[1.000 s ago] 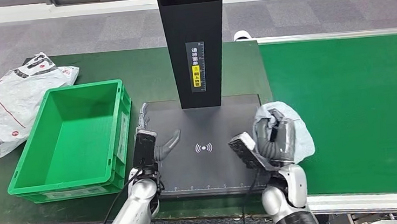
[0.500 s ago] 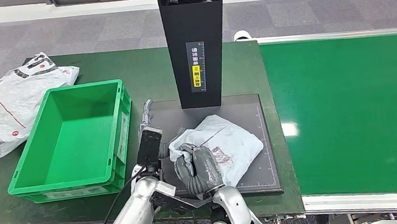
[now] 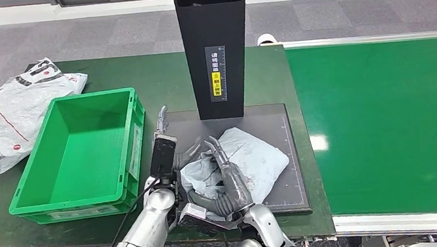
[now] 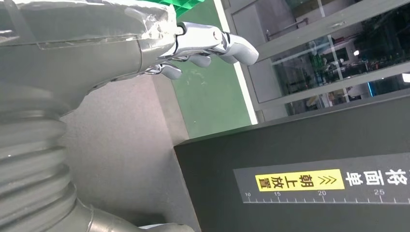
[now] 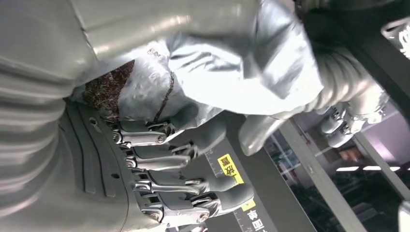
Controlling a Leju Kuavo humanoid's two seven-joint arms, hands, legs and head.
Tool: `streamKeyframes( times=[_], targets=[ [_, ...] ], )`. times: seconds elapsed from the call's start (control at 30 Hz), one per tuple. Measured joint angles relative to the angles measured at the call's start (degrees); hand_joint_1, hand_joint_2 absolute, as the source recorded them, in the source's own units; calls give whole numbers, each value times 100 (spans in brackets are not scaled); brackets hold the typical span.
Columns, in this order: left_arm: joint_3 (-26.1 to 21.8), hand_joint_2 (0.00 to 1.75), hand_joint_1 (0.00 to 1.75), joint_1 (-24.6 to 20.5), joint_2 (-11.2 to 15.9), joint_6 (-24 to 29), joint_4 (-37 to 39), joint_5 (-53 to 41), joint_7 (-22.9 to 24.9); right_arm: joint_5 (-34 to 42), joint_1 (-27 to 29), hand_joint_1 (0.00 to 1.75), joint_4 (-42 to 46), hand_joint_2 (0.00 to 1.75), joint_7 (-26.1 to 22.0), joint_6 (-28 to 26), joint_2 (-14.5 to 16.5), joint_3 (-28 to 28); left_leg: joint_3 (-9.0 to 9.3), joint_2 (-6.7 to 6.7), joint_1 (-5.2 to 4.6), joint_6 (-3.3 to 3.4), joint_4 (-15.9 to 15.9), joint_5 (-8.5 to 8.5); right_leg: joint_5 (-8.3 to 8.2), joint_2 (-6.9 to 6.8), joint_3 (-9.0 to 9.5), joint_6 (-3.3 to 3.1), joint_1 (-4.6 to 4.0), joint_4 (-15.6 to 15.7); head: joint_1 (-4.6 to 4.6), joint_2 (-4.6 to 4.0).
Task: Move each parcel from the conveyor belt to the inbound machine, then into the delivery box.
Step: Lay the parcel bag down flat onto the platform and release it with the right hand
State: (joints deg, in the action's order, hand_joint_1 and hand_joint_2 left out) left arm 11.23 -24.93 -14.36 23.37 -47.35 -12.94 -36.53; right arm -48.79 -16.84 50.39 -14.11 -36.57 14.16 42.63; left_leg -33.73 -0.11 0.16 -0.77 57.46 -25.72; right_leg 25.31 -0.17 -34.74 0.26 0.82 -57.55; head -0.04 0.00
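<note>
A crumpled white-grey parcel (image 3: pixel 258 156) lies on the inbound machine's black pad (image 3: pixel 290 183), just in front of its black tower (image 3: pixel 214 46). My right hand (image 3: pixel 226 173) lies on the parcel's near left part with its fingers stretched out and spread, not closed around it. The right wrist view shows the parcel (image 5: pixel 232 67) lying against that hand's straight fingers (image 5: pixel 164 179). Over the pad's left edge my left hand (image 3: pixel 167 143) is open with nothing in it, its thumb close to the parcel's left edge; the left wrist view shows that hand (image 4: pixel 145 38) empty as well.
A green delivery box (image 3: pixel 91 97) stands empty to the left of the pad. Beyond it at the far left lie other white parcels (image 3: pixel 12 111). The green conveyor belt (image 3: pixel 383 127) runs along the right with nothing on it in view.
My right hand carried the parcel from the pad's right edge to its middle, set it down and spread its fingers. The left hand barely moved.
</note>
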Motion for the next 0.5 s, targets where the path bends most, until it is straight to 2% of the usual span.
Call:
streamKeyframes(
  times=[0.27, 0.5],
  targets=[
    [-235, 175, 0, -44, 6, -288, 2, 1120, -13, 1537, 76, 0, 66, 175, -1247, -354, -45, -385, 0, -1, 0, 0, 0, 0, 0, -2, 0, 0, -1, 0, 0, 0],
    [-239, 175, 0, -57, 62, -764, -153, 1403, -4, 2829, 586, 0, 1387, 175, -1678, -322, -146, -912, 0, -1, 0, 3, 1, -2, 1, 0, -1, 0, 1, 1, 0, 0]
  ],
)
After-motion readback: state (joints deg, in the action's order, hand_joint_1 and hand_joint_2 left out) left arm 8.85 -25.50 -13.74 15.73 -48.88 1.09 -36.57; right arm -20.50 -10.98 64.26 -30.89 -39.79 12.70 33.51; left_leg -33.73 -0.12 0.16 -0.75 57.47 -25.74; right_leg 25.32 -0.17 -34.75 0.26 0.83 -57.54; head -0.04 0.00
